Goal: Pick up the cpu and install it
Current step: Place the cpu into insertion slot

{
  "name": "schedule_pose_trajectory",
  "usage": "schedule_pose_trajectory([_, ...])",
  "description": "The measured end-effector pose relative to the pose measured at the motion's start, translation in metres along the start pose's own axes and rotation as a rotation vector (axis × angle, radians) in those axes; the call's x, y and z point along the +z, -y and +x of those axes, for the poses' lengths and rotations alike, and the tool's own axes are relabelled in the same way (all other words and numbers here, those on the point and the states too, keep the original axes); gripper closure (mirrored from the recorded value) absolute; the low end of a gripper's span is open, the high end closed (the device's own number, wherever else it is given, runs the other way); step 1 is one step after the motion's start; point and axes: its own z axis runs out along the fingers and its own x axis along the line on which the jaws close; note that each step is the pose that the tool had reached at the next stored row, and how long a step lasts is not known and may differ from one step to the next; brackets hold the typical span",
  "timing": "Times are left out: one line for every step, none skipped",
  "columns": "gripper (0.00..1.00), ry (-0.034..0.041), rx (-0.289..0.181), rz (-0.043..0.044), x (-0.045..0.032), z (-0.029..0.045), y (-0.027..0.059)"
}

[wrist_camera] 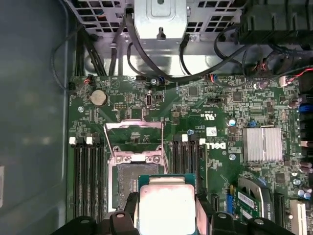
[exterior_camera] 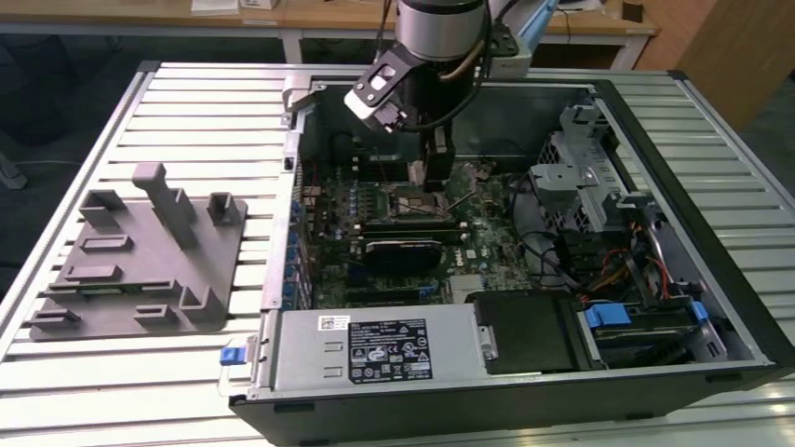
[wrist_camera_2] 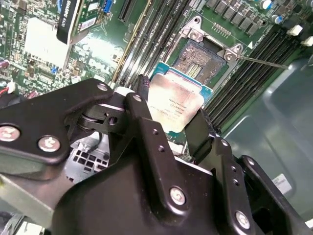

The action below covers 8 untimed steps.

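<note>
1. The slatted worktop (exterior_camera: 186, 121) carries an open computer case (exterior_camera: 746, 307) across the middle and right of the exterior view. A grey fixture tray (exterior_camera: 137, 261) lies well apart at that view's left.
2. The motherboard (exterior_camera: 372, 214) lies flat on the case floor, and I hang over its upper middle part in the exterior view.
3. My gripper (exterior_camera: 416, 172) reaches down into the case. In the second wrist view my fingers (wrist_camera_2: 146, 127) pinch the cpu by two opposite edges.
4. The socket (wrist_camera: 129, 181) stands bare, with its load plate (wrist_camera: 134, 132) swung up and its lever (wrist_camera_2: 259, 61) released. It sits between rows of memory slots (wrist_camera: 88, 171).
5. The cpu (wrist_camera_2: 173, 100) is in my grip with its silvery top plate facing the camera. It is held above the board, just beside the socket and overlapping its near edge, not seated.
6. I judge the pick-up done and the install in hand, at the stage of lining up. Seating calls for the chip centred squarely over the socket, level, with its corner mark matching, and lowered without sliding so the contacts are not bent.
</note>
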Motion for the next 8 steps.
schedule_pose_trajectory([0.45, -0.0002, 0.0, -0.0001, 0.0018, 0.0, 0.0001])
schedule_pose_trajectory([0.45, -0.0003, 0.0, -0.0001, 0.0036, 0.0001, 0.0002])
schedule_pose_trajectory([0.45, -0.0001, 0.0, 0.0001, 0.0055, 0.0001, 0.0004])
schedule_pose_trajectory([0.45, -0.0001, -0.001, 0.0001, 0.0073, 0.0002, 0.0005])
schedule_pose_trajectory([0.45, -0.0002, -0.002, 0.0, 0.0091, 0.0003, 0.0006])
schedule_pose_trajectory([0.45, -0.0004, -0.003, 0.0, 0.0109, 0.0004, 0.0007])
schedule_pose_trajectory([0.45, -0.0006, -0.004, -0.0001, 0.0127, 0.0006, 0.0009])
schedule_pose_trajectory([0.45, -0.0006, -0.006, 0.0, 0.0145, 0.0009, 0.001])
